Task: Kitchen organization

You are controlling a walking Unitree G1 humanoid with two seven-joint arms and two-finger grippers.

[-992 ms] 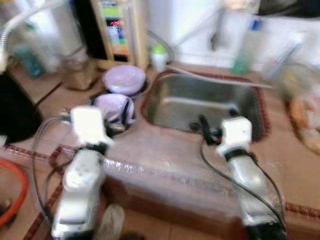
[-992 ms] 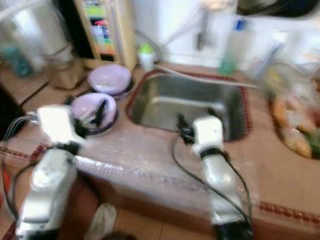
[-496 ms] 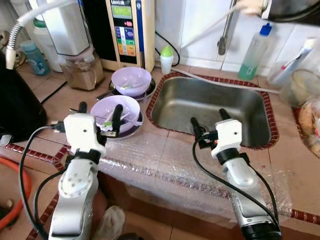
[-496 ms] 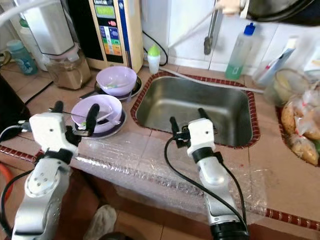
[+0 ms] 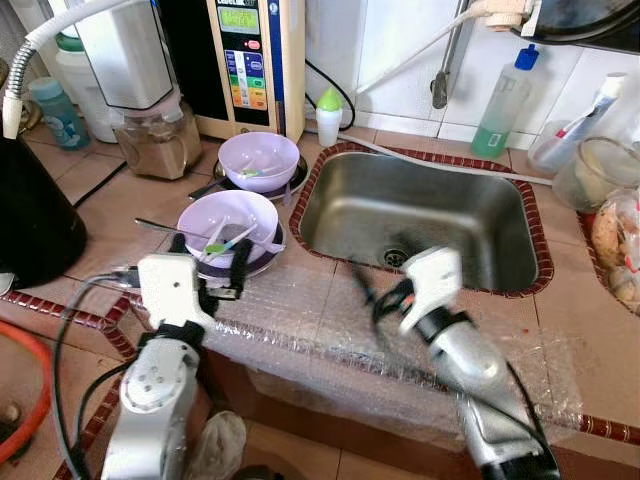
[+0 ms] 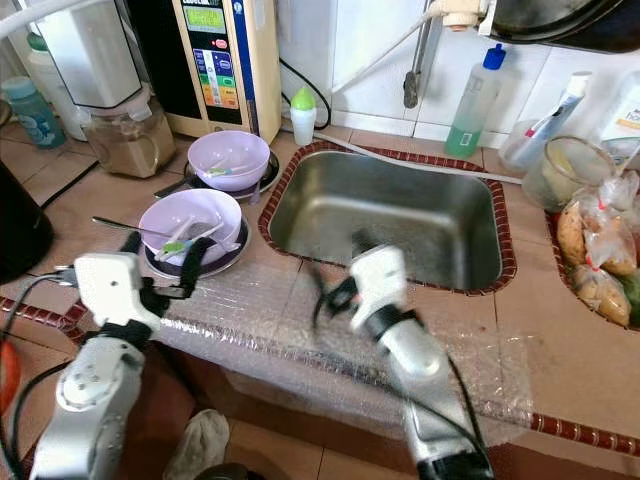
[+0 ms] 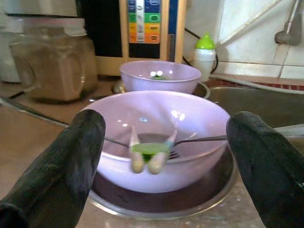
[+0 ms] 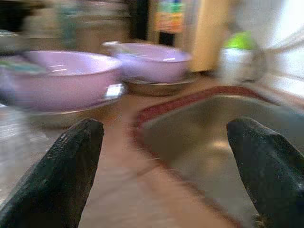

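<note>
Two lilac bowls stand left of the steel sink (image 5: 420,215). The near bowl (image 5: 228,222) sits on a metal plate and holds a fork and a green-and-white utensil (image 7: 148,151). The far bowl (image 5: 258,160) is behind it. My left gripper (image 5: 208,255) is open just in front of the near bowl, its fingers (image 7: 71,161) level with the bowl's sides, touching nothing. My right gripper (image 5: 375,290) is blurred over the counter in front of the sink, turned toward the bowls. It is open and empty, and its fingers (image 8: 71,171) frame the counter and the sink rim.
Bubble wrap (image 5: 330,340) covers the counter's front edge. Behind the bowls are a water machine (image 5: 250,60), a jar of brown powder (image 5: 155,140) and a small green-capped bottle (image 5: 328,115). A soap bottle (image 5: 505,95), a glass container (image 5: 595,170) and food bags (image 5: 615,240) stand on the right.
The blurred view has settled and shifted. My right arm has swung left from the sink's front toward the bowls, still in motion. The left gripper stays by the near bowl.
</note>
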